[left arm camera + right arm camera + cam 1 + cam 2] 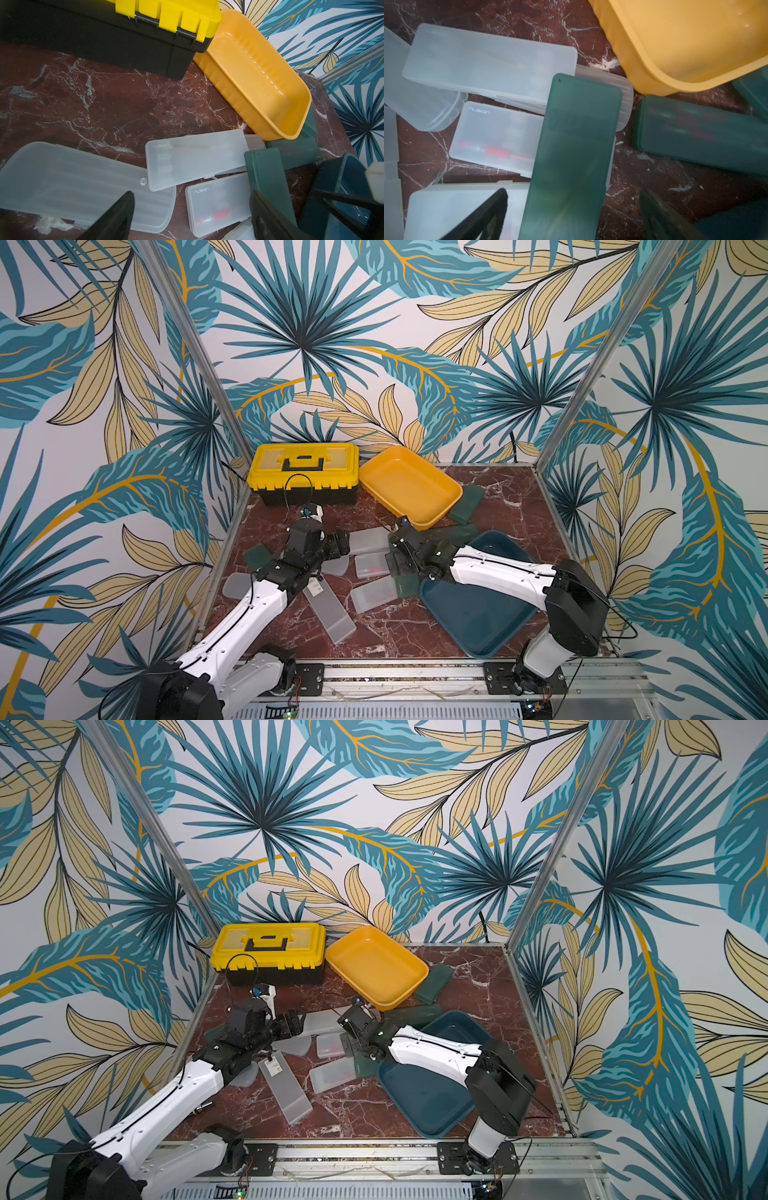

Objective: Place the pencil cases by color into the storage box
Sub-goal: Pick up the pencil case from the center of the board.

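Frosted plastic cases, flat rect.; green case matte.

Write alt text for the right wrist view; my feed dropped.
The open right gripper hovers over a dark green, flat rectangular plastic pencil case that lies across frosted translucent white cases on the red-brown marble table. A second dark green case and a yellow plastic tray sit nearby.

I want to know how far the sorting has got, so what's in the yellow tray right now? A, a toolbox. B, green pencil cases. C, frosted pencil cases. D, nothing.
D: the yellow tray shows only its bare floor in both top views, while the long frosted case and the others lie out on the table.
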